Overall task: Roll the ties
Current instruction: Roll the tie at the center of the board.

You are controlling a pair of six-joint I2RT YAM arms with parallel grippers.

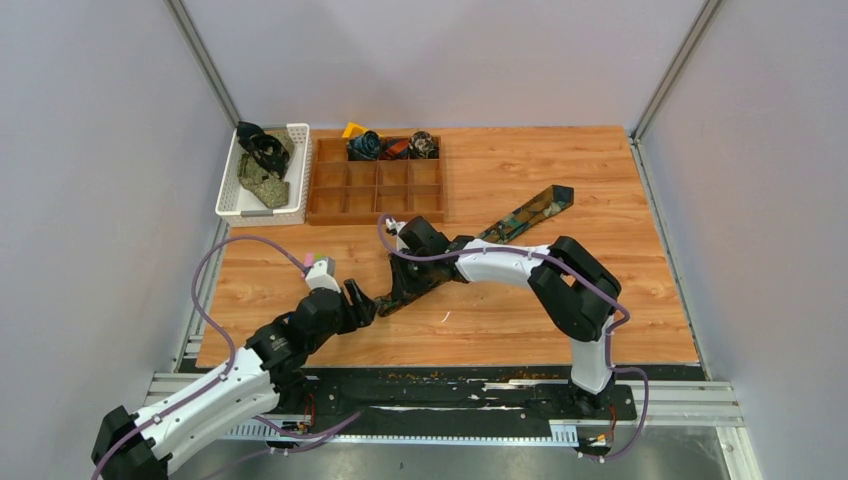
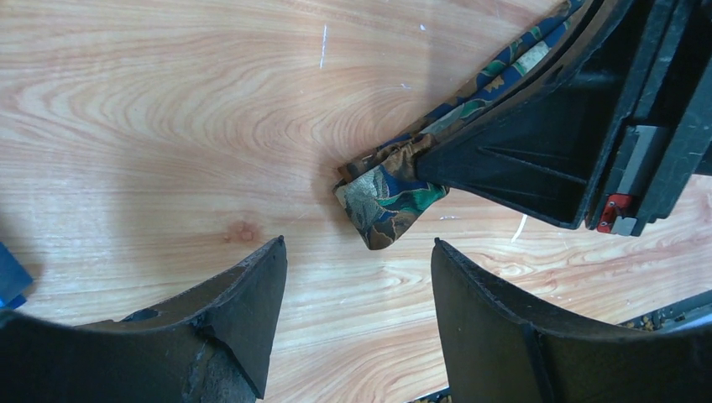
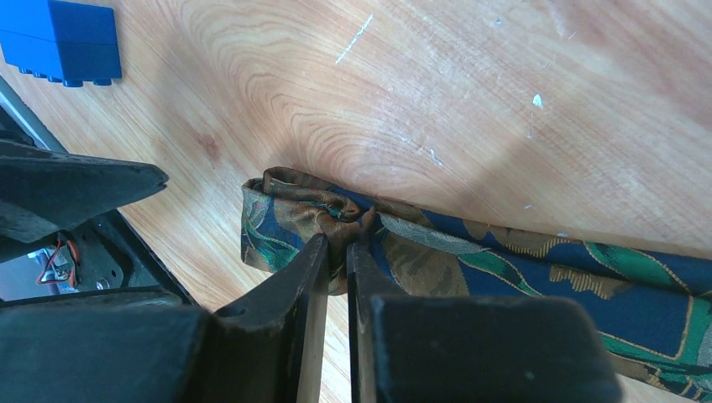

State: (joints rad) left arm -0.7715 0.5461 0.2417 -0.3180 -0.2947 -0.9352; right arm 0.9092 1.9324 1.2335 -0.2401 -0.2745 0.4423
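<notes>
A navy tie point(image 1: 520, 215) with a green and brown pattern lies diagonally across the wooden table. My right gripper point(image 1: 402, 288) is shut on its bunched, folded near end point(image 3: 294, 210), pinched between the fingertips; the rest of the tie point(image 3: 520, 260) runs off to the right. My left gripper point(image 1: 366, 302) is open and empty just short of that end. In the left wrist view the folded end point(image 2: 386, 201) lies just beyond the gap between my left fingers point(image 2: 252, 294), with the right gripper's black body point(image 2: 546, 151) on it.
A white basket point(image 1: 225, 205) at the back left holds several loose ties point(image 1: 262, 165). A wooden compartment tray point(image 1: 345, 195) beside it holds rolled ties point(image 1: 365, 146) in its back row. A blue block point(image 3: 63, 38) lies on the table near the grippers.
</notes>
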